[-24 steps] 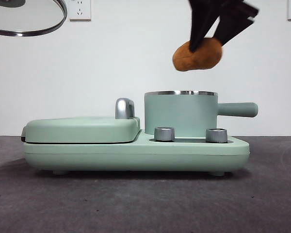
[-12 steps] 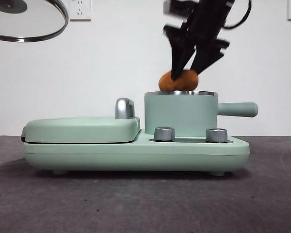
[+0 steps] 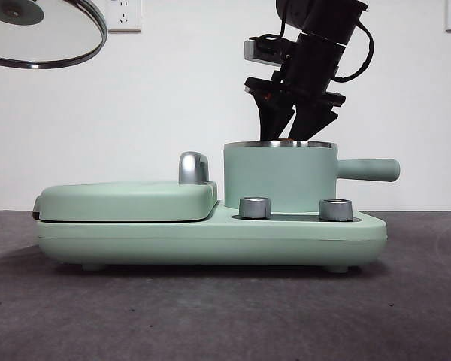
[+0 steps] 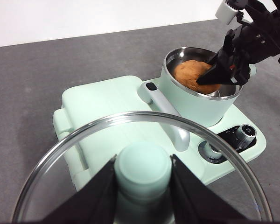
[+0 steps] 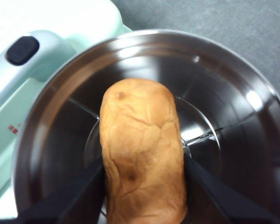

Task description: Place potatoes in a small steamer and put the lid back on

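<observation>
The potato (image 5: 141, 140), orange-brown with cracked skin, lies inside the small steamer (image 5: 42, 116), held high in its steel bowl. My right gripper (image 5: 142, 179) is shut on the potato, one jaw on each side. In the front view the right gripper (image 3: 292, 129) dips into the steamer (image 3: 279, 177), whose wall hides the potato. The left wrist view shows the potato (image 4: 190, 74) in the steamer (image 4: 191, 105). My left gripper (image 4: 143, 161) is shut on the lid's knob (image 4: 143, 170). It holds the glass lid (image 3: 52, 37) high at the left, away from the steamer.
The flat griddle cover (image 3: 128, 199) with its chrome handle (image 3: 193, 167) lies left of the steamer on the mint-green base (image 3: 210, 241). Two steel knobs (image 3: 255, 207) sit on the base's front. The steamer's side handle (image 3: 368, 169) sticks out to the right.
My right gripper has come down to the left with the potato, from above the steamer into it. The potato's top is now about level with the rim. The lid has stayed high at the left.
</observation>
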You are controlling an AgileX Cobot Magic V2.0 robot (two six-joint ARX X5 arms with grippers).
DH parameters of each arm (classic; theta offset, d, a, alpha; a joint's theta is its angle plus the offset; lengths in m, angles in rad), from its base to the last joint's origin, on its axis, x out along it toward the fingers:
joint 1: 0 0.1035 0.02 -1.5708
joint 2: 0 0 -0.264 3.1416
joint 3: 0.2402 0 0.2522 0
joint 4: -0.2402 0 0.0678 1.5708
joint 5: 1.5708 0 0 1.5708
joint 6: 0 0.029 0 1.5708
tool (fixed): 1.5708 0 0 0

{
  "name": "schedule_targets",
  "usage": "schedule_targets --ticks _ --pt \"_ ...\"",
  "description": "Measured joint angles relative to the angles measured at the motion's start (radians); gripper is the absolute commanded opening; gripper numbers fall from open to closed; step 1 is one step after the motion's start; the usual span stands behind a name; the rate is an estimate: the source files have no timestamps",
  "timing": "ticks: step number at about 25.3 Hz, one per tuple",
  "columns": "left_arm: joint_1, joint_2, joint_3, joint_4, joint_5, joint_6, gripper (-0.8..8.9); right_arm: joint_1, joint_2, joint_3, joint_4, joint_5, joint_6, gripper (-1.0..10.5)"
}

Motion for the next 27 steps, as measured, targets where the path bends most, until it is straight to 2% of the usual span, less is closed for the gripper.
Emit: schedule_targets --ticks 7,10,16,21,27 --pt "0.0 0.0 0.0 0.0 0.0 0.0 0.1 0.0 0.012 0.0 -0.017 0.002 0.0 2.5" --pt "0.0 0.0 0.0 0.0 0.0 0.0 0.1 0.0 0.012 0.0 -0.017 0.001 0.0 3.4" --pt "0.0 0.0 0.0 0.0 0.0 0.0 0.1 0.0 -0.003 0.002 0.011 0.001 0.0 3.4" --pt "0.0 0.0 0.0 0.0 0.0 0.003 0.1 0.0 -0.22 -0.005 -0.037 0.001 0.001 3.3" --pt "0.0 0.0 0.0 0.0 0.0 0.008 0.1 0.0 -0.518 -0.277 0.055 0.013 0.002 3.3"
